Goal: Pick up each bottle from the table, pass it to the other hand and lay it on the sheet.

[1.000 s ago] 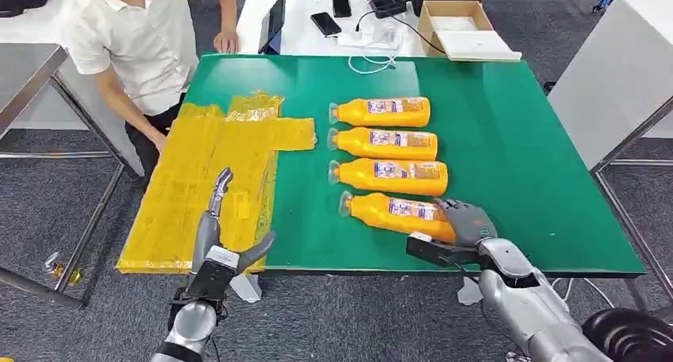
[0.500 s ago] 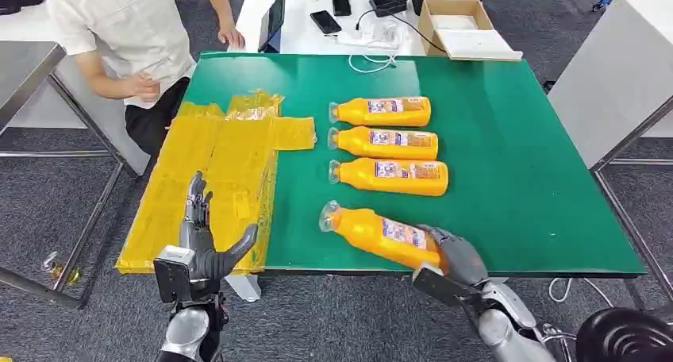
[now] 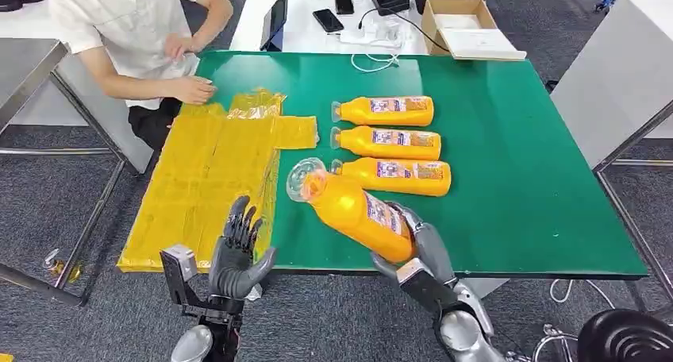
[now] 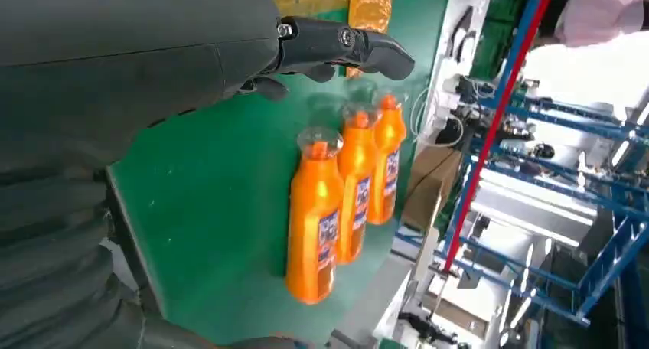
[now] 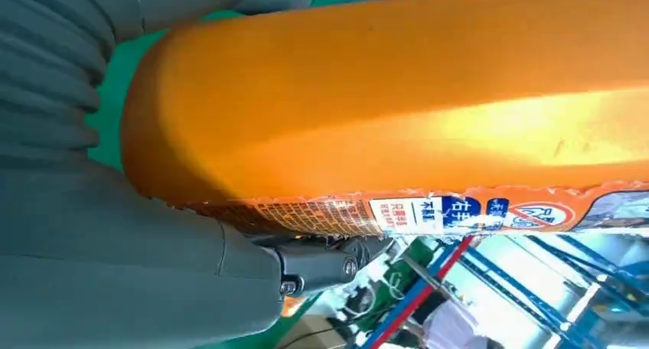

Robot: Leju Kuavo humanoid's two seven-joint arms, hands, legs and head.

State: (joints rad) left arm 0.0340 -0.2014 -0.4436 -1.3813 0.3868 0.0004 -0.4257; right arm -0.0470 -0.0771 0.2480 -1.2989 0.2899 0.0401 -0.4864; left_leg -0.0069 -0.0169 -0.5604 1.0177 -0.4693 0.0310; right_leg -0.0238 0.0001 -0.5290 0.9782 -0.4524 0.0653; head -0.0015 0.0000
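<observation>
Green table (image 3: 516, 179), crinkled yellow plastic sheet (image 3: 206, 179) on its left side: one bottle lifted for handover.
We find the right hand (image 3: 424, 247) gripping an orange plastic bottle (image 3: 353, 209) by its base, cap aimed at the left hand (image 3: 236, 255), which waits spread, holding nothing; three matching bottles (image 3: 389, 140) lie in a row.

Small blue-and-white print on the held bottle's label (image 5: 459, 211), too blurred to read
</observation>
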